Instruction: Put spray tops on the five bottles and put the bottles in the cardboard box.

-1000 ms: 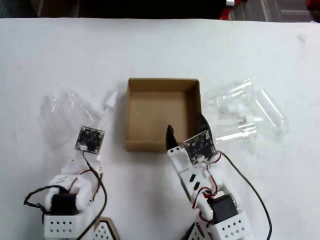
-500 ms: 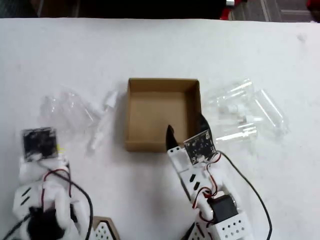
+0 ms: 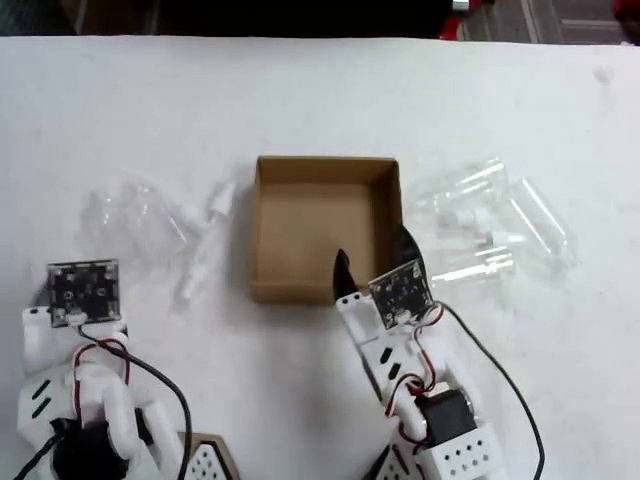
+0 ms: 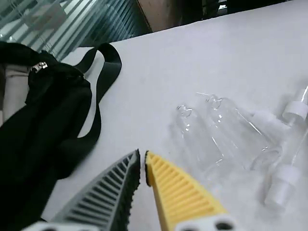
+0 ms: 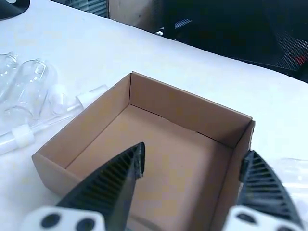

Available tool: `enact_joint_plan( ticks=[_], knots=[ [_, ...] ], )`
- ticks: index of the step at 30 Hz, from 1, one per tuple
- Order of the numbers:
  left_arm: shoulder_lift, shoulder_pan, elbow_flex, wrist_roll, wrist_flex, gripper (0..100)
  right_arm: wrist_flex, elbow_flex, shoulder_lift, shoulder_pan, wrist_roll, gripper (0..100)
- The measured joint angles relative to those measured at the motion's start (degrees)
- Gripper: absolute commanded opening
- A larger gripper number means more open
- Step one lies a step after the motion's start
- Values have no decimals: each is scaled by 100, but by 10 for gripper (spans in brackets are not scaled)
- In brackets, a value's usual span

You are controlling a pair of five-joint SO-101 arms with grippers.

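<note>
From above, your right hand hangs released and spread wide over the near corner of the box, one finger inside the wall and one outside. It grasps nothing, and I judge it is parked there to receive or guide a bottle. No bottle lies in the box yet. Just outboard of that hand, other bottles lie heaped on the surface. Your left arm sits short of the bottles, which lie ahead of it, with loose tops between them and the box.

From the left wrist, your left hand is clenched on nothing, its fingers almost touching. The bottles lie on their sides just ahead, necks bare, and the tops are beside them. You'll need to open before either can be picked. A bag lies off to the hand's other side, apart from the work.

From the right wrist, the hand straddles the box wall. Bottles and tops lie beyond the box's far side from this hand, so I judge them the left hand's to take.
</note>
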Motion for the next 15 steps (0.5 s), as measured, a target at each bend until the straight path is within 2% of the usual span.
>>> enact_joint_plan(
  ticks=[6,12,15],
  knots=[
    [0,0,0,-932,-53,28,0,0,0,0,0,291],
    [53,0,-141,-967,-62,28,0,0,0,0,0,291],
    [642,-9,-659,-976,-70,28,0,0,9,0,0,291]
  ],
)
